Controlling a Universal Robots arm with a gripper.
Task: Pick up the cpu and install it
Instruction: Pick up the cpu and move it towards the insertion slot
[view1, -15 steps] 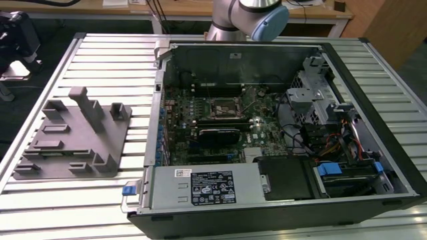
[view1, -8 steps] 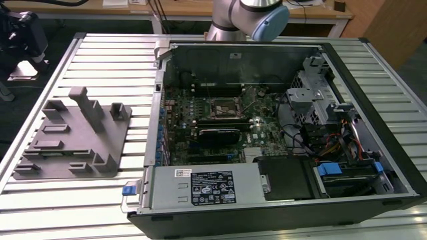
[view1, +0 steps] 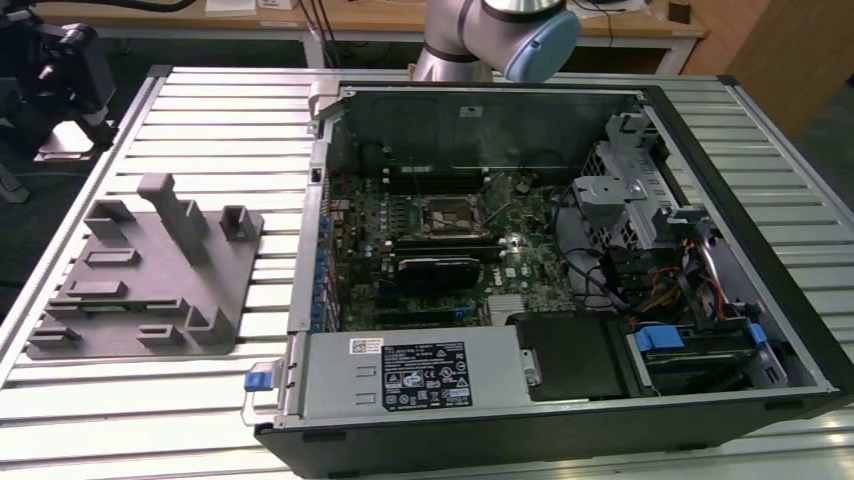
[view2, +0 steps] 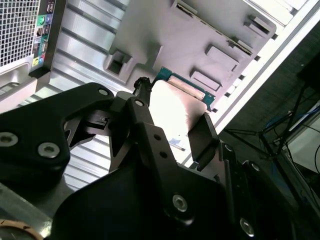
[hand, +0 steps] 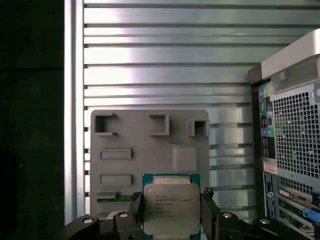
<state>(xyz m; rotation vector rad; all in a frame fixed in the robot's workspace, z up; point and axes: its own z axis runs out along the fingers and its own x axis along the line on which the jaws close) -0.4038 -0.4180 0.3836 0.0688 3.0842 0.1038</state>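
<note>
The cpu (hand: 171, 206) is held clear of the worktop (hand: 175, 60), pinched by two opposite edges between the jaws of the gripper (hand: 171, 196). Its silvery lid is turned toward the first wrist view and its green rim shows around it. Beyond it the grey tray (hand: 150, 145) is seen lying flat on the slatted worktop. The open computer case (view1: 694, 130) stands just beside the tray, on the exterior view's right, with the motherboard socket (view1: 447, 213) exposed inside.
</note>
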